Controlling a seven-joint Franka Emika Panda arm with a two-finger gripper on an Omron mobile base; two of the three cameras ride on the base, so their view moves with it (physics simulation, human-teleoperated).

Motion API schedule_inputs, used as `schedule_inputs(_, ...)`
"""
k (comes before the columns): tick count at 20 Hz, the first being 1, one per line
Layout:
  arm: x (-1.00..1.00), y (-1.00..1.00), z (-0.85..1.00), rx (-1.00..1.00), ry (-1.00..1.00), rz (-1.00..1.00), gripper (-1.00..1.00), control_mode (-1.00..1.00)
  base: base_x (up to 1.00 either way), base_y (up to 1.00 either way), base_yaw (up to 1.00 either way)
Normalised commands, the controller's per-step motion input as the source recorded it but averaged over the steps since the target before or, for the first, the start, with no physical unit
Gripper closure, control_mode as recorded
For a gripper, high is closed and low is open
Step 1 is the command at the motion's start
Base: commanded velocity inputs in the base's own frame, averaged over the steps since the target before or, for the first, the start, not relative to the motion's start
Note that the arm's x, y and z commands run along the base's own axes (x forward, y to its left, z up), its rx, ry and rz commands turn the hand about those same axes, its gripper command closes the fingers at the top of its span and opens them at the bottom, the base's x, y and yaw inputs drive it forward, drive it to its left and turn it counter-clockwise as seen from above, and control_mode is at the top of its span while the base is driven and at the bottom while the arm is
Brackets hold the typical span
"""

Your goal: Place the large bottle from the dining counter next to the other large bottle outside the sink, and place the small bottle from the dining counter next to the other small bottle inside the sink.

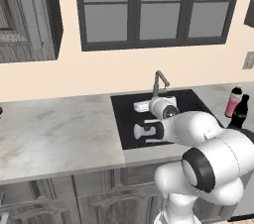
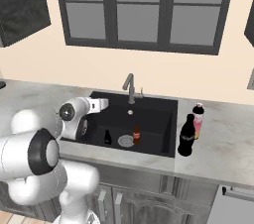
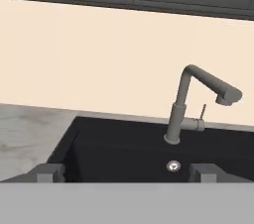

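Black sink (image 2: pixel 163 106) holds both small bottles (image 2: pixel 136 134) side by side; both large bottles (image 2: pixel 187 136) stand together on the counter (image 2: pixel 223 134), as the task requires. Gripper (image 3: pixel 126 172) hovers above the sink, jaws apart, empty.

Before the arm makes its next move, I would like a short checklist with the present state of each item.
1. Gripper open and empty: ok.
2. Two small bottles, dark small bottle and red small bottle, upright in sink: ok.
3. Two large bottles, dark large bottle and pink large bottle, together on counter right of sink: ok.
4. Faucet ahead of the hand, apart from fingertips: ok.
5. Small bottles touching each other: no.
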Motion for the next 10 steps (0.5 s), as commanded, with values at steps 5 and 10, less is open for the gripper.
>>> schedule_inputs(5,-0.46,0.26,0.48,0.07,-0.04,0.00,-1.00,-1.00,0.00,0.00,0.00)
schedule_inputs(10,-0.64,0.18,0.23,0.07,0.00,0.01,-1.00,-1.00,0.00,0.00,0.00)
